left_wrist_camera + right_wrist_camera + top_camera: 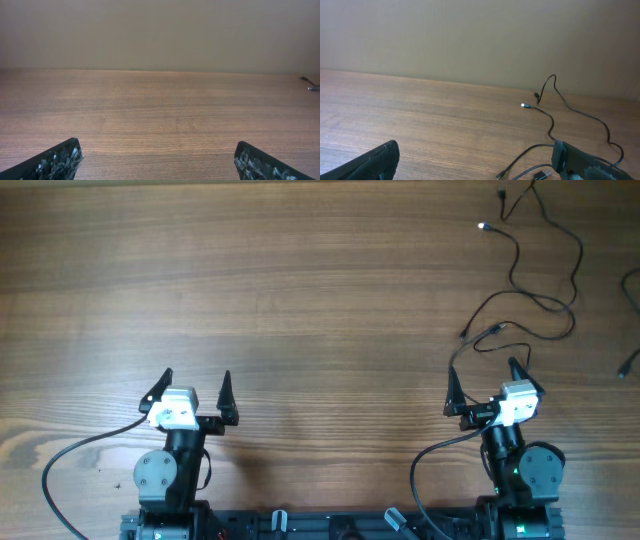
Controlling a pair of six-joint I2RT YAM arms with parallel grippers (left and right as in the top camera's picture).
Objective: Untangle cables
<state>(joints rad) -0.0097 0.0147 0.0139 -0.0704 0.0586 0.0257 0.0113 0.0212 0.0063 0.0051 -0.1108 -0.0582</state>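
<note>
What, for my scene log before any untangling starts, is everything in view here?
table: one, brown wood grain, fills the overhead view
wall: one, plain beige, behind the table's far edge
cables: loose thin strands, count unclear, black, far right of the table, ahead of the right arm
plug tip: one, glinting silvery, far right; other plug ends look dark or silvery
arm wires: two, black, thicker, running from each arm to the near edge
left arm: one, black and white, near left, jaws open, empty
right arm: one, black and white, near right, jaws open, empty
</note>
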